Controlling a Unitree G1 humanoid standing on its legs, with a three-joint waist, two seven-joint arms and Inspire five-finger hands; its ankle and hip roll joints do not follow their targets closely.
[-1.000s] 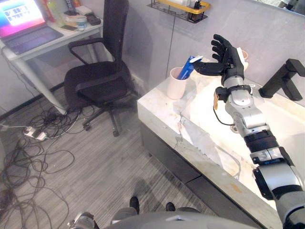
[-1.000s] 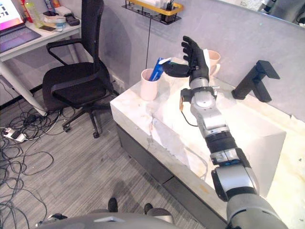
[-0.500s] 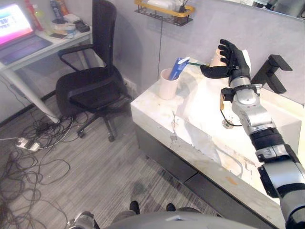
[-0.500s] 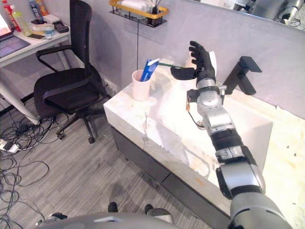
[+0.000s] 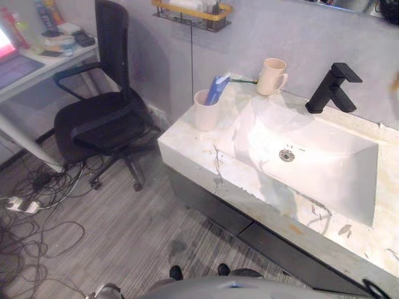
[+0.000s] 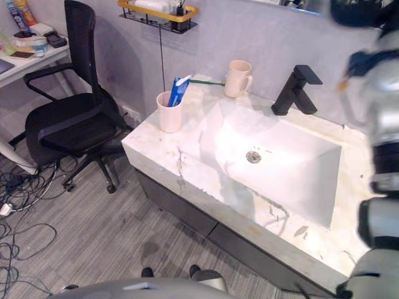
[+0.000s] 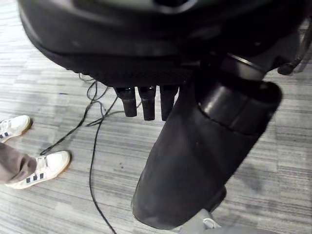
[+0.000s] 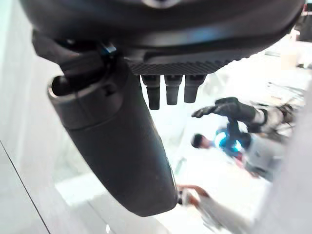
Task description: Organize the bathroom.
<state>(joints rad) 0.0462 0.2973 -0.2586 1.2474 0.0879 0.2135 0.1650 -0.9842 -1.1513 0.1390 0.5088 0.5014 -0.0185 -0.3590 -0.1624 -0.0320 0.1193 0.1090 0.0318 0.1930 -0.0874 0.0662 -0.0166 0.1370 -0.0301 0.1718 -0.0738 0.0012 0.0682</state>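
The right robot hand (image 8: pixel 146 97) is raised before a mirror, its fingers straight and apart, clasping nothing; the left robot hand (image 7: pixel 151 102) hangs low over the floor, fingers likewise relaxed and empty.

Taking the sink (image 5: pixel 336 180) as the landmark: at its near-left corner, on the marble surface (image 5: pixel 187 140), stands a pale cup (image 5: pixel 205 113) with a blue tube (image 5: pixel 216 89) leaning out of it. Beyond that, at the sink's far-left corner, a handled mug (image 5: pixel 270 76) stands upright, with a green toothbrush (image 5: pixel 244 79) lying just beside it towards the cup. The black faucet (image 5: pixel 330 88) rises behind the sink's far edge.

The mug looks ceramic — rigid, fairly heavy, smooth and breakable on stone — so a wrap round the body or through the handle seems safest. The toothbrush is light, thin and stiff, lying flat; a pinch at mid-handle would suit, though it may slide on the polished top.

A second ago the right robot hand hovered open by the cup and mug; it has since lifted clear — the cup, tube, mug and toothbrush themselves appear unmoved.
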